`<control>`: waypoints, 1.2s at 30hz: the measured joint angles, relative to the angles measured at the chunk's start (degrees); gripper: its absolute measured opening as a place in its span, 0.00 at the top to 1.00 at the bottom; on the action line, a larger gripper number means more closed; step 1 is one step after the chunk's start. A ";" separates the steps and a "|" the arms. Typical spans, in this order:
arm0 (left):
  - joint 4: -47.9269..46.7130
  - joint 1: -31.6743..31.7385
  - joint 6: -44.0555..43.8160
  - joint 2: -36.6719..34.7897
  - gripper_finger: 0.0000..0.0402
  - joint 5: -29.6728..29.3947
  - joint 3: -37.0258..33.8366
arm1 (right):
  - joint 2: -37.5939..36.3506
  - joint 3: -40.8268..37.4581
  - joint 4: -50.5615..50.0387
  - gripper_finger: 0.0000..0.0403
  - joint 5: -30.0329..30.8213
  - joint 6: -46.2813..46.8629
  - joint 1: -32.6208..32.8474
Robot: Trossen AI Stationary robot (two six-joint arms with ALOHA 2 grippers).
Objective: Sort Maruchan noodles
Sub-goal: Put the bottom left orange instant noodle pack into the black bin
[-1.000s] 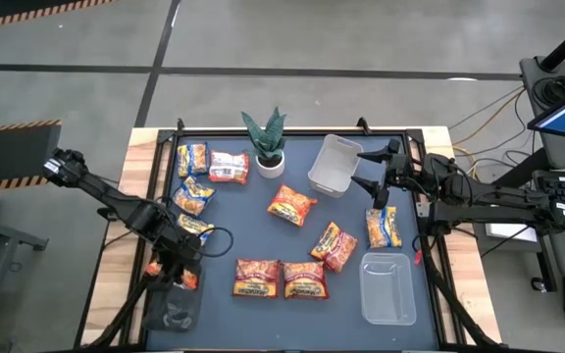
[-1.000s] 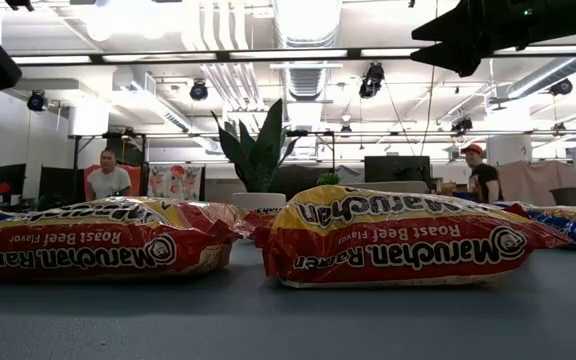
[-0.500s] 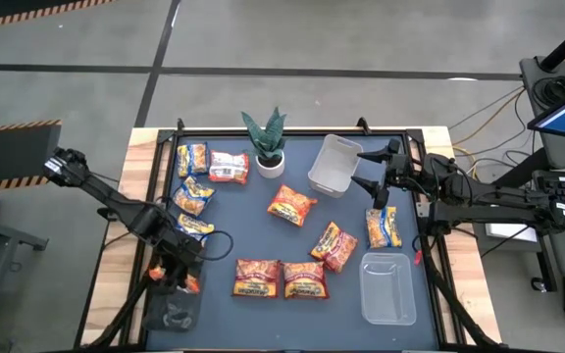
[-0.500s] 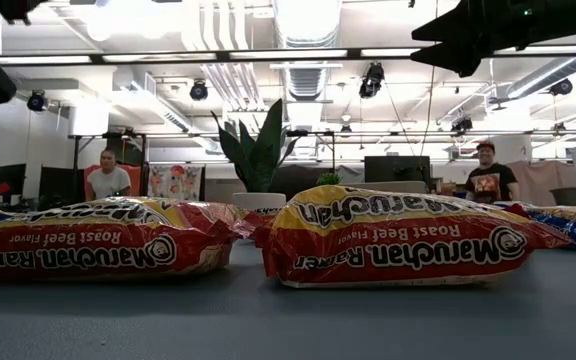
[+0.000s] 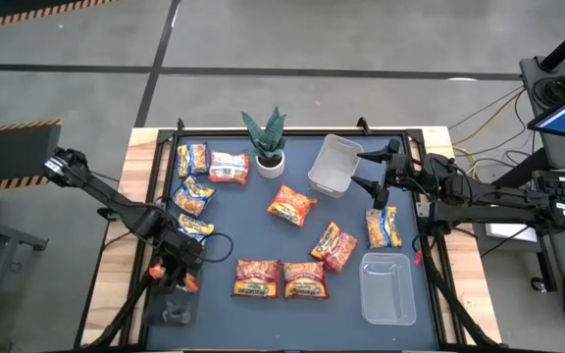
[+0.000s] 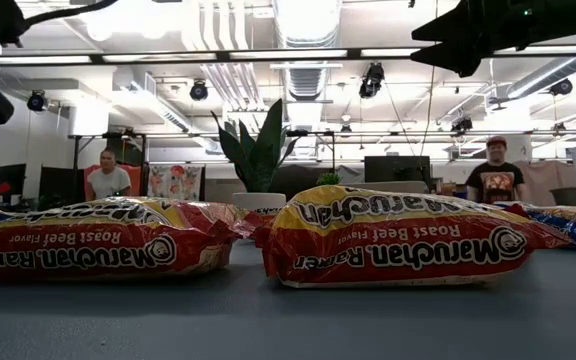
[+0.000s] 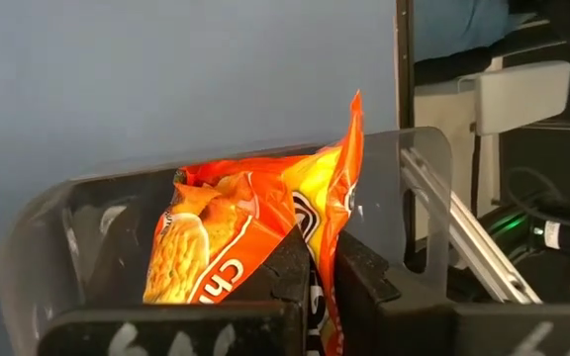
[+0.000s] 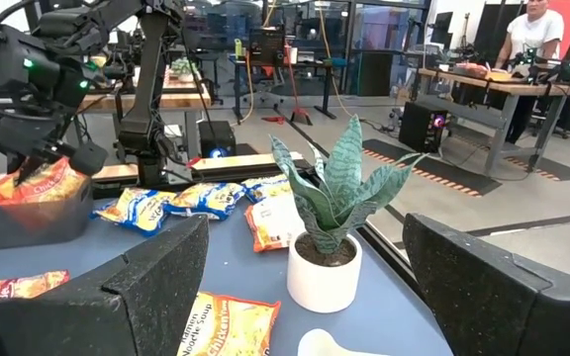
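A: Left end effector [image 5: 177,277]?
B: At the near-left corner of the dark blue worktop [image 5: 341,304], fingers pinched on a crinkled orange-red plastic noodle packet [image 7: 236,237]. The packet hangs upright between the fingertips, inside a clear plastic bin [image 7: 419,168] directly below.

A: Right end effector [image 5: 363,169]?
B: Fingers spread wide, gripping nothing, hovering beside a white rectangular bin [image 5: 334,164]. One yellow-and-blue packet [image 5: 384,226] lies just beneath and toward the near edge.

A: Remaining packets?
B: Flat on the worktop. Two roast-beef packets [image 6: 398,237] side by side, near the left end effector. Others lie between the two arms, around a small potted green plant [image 5: 268,142].
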 joint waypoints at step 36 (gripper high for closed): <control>-1.89 -0.02 -1.78 0.04 0.89 -2.88 -0.22 | 0.00 0.00 0.01 0.19 0.00 0.00 0.01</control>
